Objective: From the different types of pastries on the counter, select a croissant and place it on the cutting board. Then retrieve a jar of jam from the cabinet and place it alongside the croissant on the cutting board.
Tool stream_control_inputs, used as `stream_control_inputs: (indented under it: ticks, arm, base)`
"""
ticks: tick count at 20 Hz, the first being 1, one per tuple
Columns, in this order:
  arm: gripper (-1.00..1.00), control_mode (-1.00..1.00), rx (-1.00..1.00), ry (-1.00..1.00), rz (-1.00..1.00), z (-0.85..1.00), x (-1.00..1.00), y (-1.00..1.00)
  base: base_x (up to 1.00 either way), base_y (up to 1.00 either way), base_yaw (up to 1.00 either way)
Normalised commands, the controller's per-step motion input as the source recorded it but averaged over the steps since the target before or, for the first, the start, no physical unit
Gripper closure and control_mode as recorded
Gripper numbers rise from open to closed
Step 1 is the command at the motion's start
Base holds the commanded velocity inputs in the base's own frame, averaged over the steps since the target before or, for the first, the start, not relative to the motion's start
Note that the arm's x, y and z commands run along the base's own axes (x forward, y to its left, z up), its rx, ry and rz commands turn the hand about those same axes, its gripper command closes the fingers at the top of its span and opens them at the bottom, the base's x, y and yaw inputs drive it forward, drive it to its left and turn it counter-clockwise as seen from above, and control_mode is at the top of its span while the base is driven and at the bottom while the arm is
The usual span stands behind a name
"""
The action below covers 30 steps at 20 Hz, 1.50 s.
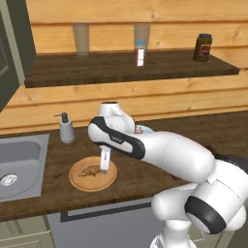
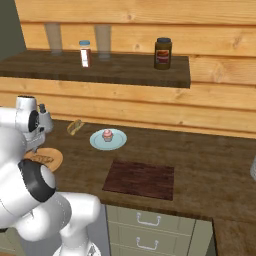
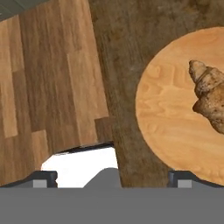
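The two-finger tool (image 1: 104,167) hangs wide open and empty over the round wooden plate (image 1: 80,183), where the brown croissant (image 1: 89,171) lies. The dark rectangular cutting board (image 2: 140,179) is bare; the jam jar (image 2: 163,53) stands on the shelf, so both placements remain.

Croissant (image 3: 209,100) cut off by frame edge.
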Motion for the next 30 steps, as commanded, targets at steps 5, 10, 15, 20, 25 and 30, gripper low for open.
stream_control_inputs:
  ticks: [5, 10, 15, 20, 25, 30]
  arm:
    - [-1.0, -1.0, 0.0, 0.0, 0.13, -0.13, 0.52, 0.03]
    - [-1.0, -1.0, 0.0, 0.0, 0.11, -0.3, 0.56, 0.31]
    - [-1.0, -1.0, 0.0, 0.0, 0.11, -0.4, 0.39, 0.39]
    - [-1.0, -1.0, 0.0, -0.01, 0.12, -0.12, 0.33, 0.28]
    - [-1.0, -1.0, 0.0, 0.0, 0.14, -0.27, 0.08, 0.18]
    - [-1.0, -1.0, 0.0, 0.0, 0.14, -0.3, 0.08, 0.03]
  base:
    - [0.0, 0.0, 0.0]
    - [0.0, 0.0, 0.0]
    - [0.0, 0.0, 0.0]
    - [0.0, 0.0, 0.0]
    - [0.0, 0.0, 0.0]
    - [0.0, 0.0, 0.0]
